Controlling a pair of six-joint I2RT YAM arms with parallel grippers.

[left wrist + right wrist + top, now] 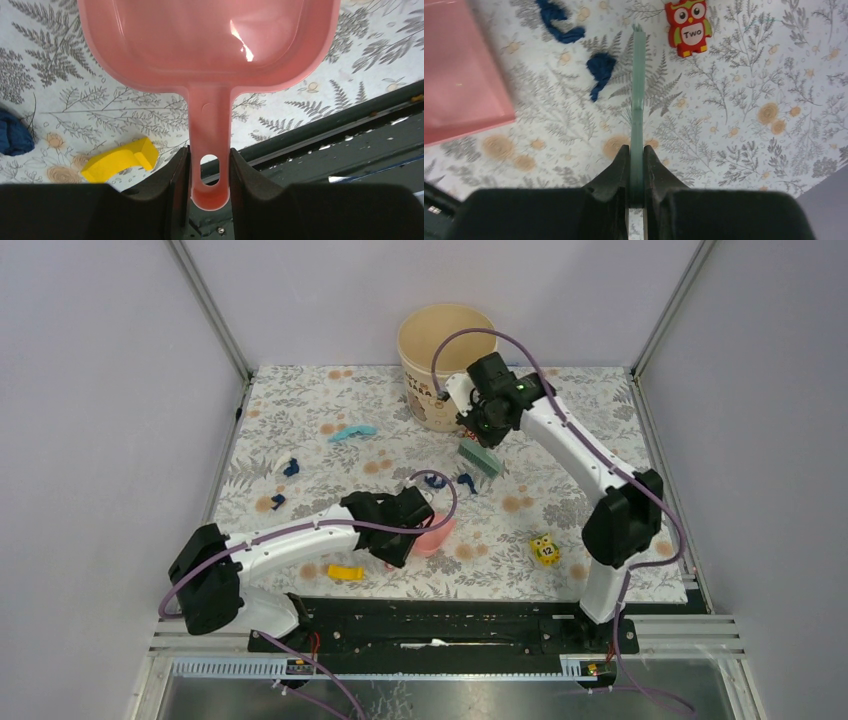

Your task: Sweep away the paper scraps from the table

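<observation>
Pink plastic dustpan (200, 40): left end effector (209, 155) pinches its handle. Right end effector (637, 150) pinches a flat green tool (638, 75).

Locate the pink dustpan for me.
Top view: the pink dustpan is at the front centre of the table, handle clamped in the left gripper, the yellow piece just left of it.

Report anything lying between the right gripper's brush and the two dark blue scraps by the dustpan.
Nothing visible does. Only bare cloth separates the green brush from the two dark blue scraps, and those scraps from the pink dustpan. The red owl block lies on the brush's other side, away from them.
</observation>
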